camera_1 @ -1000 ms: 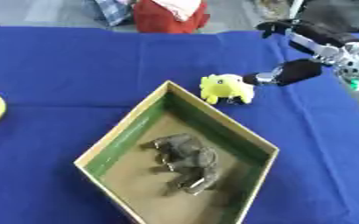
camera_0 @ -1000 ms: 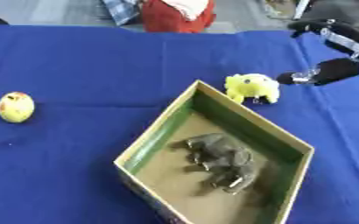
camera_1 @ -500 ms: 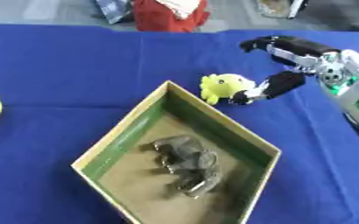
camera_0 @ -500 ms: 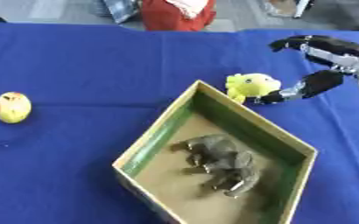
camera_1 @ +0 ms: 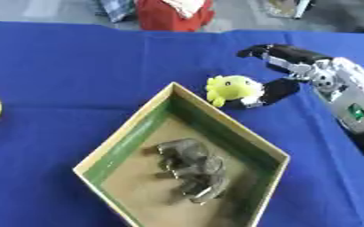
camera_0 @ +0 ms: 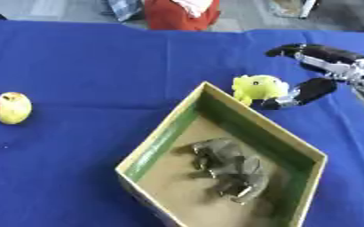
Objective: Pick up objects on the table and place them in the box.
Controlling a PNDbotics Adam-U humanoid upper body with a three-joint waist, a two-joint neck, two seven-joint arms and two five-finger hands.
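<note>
Your right hand [camera_1: 294, 73] is spread wide around the yellow plush toy [camera_1: 231, 88], thumb touching its right side, fingers arched beyond it. The toy sits just past the box's [camera_1: 131, 137] far rim. It looks soft and light; pinch its round body.

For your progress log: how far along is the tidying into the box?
Done: a grey toy animal lies in the box. In hand: the right hand, open, reaches around the yellow plush toy beside the box's far corner, not lifted. Left: that toy and the yellow apple. No left hand shows.
</note>
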